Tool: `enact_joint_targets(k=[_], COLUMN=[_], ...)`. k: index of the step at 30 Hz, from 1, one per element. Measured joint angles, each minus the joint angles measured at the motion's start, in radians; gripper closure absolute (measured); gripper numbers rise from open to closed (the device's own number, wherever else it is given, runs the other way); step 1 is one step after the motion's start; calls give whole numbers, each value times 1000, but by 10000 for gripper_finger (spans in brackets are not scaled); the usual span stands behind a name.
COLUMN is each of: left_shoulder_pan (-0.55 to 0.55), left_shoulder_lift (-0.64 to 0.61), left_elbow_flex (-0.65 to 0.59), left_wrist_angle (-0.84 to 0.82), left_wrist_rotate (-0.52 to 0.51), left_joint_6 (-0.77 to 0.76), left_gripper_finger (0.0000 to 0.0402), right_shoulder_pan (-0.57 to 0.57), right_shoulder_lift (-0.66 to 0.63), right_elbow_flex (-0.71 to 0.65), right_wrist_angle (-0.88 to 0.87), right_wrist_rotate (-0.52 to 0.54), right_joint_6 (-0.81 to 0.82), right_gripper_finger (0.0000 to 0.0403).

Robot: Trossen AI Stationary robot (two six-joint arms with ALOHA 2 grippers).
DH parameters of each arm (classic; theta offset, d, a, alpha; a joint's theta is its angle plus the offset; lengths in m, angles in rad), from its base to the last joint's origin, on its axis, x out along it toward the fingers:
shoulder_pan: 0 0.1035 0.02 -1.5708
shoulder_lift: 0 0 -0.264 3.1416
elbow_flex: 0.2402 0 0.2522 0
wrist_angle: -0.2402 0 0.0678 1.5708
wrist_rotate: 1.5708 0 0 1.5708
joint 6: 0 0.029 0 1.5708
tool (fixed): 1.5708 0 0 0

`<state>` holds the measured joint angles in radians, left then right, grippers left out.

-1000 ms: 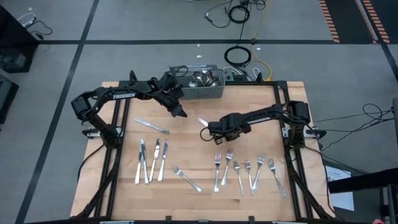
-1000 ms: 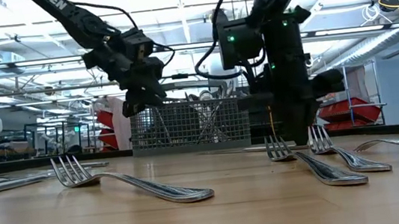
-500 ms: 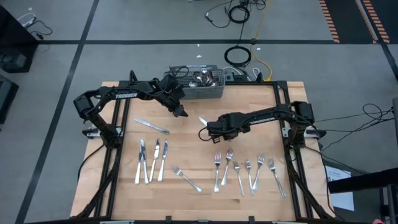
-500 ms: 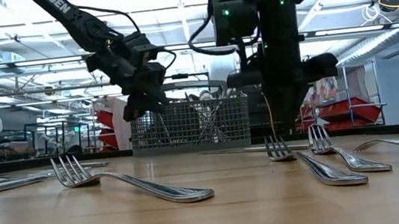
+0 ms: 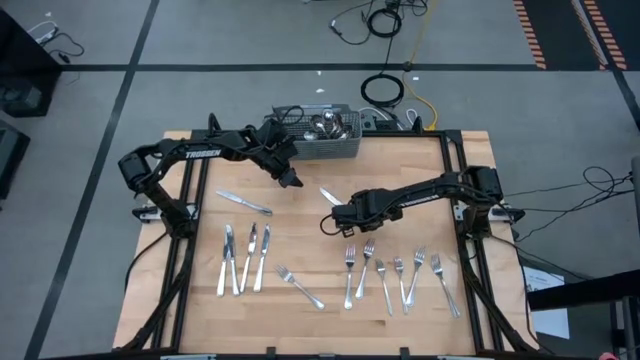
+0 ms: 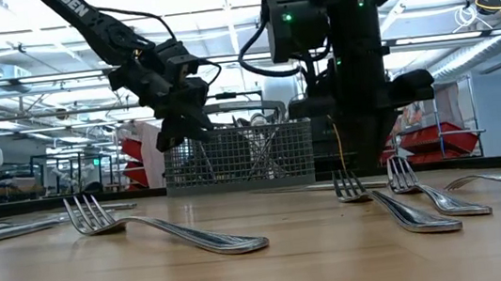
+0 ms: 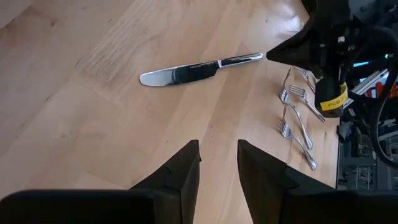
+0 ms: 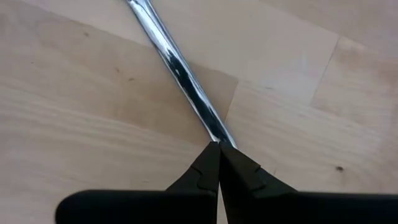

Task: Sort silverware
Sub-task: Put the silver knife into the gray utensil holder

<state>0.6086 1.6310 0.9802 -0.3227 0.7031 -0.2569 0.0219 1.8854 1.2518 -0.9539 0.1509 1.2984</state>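
from above, you have the right gripper point(image 5: 333, 216) near the middle of the tabletop point(image 5: 300, 235), its fingers shut empty above the handle end of a knife point(image 5: 327, 196). the left gripper point(image 5: 291, 181) hangs just in front of the mesh basket point(image 5: 322, 146), which holds more silverware. five knives point(image 5: 243, 256) lie in the left part, six forks point(image 5: 395, 272) in the right, one stray fork point(image 5: 300, 288) between.

at table height, both arms hang in front of the basket, forks lying in the foreground.

past the left wrist, that gripper's fingers point(image 7: 186, 168) stand partly apart, holding nothing.

past the right wrist, the fingers meet empty above the knife's handle point(image 8: 186, 81).

you are carrying nothing yet; next, bring the knife across to the knife group and lay it alongside.
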Motion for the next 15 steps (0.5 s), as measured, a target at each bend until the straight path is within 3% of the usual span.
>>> enact_joint_targets(k=[15], left_shoulder_pan=[0], left_shoulder_lift=[-1], left_elbow_flex=[0], left_wrist_angle=[0], left_wrist_rotate=[0], left_joint_6=[-1], left_gripper_finger=[285], right_shoulder_pan=[10], right_shoulder_lift=[-3], right_elbow_flex=[-81], right_wrist_angle=[72], right_wrist_rotate=[-14], right_joint_6=[22], right_gripper_finger=[403])
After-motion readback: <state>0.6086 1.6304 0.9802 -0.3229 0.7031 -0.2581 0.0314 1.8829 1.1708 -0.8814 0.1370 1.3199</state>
